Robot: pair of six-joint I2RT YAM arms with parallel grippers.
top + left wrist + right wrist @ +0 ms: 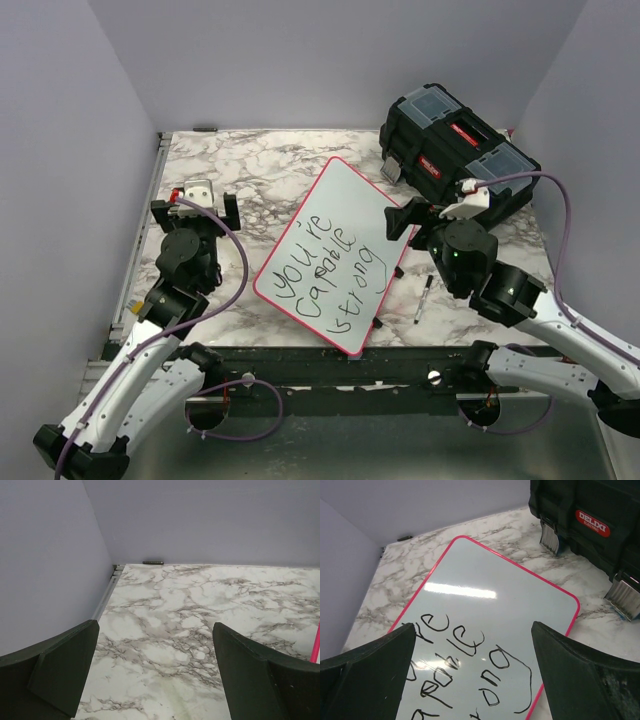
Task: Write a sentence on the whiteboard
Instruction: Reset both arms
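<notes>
The whiteboard (340,205) lies tilted on the marble table, its pink rim showing, and its edge (316,645) appears at the right of the left wrist view. The sentence (328,275) in black marker reads "you're capable strong" in three lines, partly visible in the right wrist view (465,655). My right gripper (412,216) hovers open above the board's right side (472,626), holding nothing. My left gripper (194,210) is open over bare table left of the board (155,626), also with nothing in it. A black marker (424,297) lies on the table just right of the board.
A black toolbox (455,150) with metal latches stands at the back right (585,520), close behind the board's far corner. Lilac walls enclose the table on three sides. A small dark object (152,562) lies at the back wall.
</notes>
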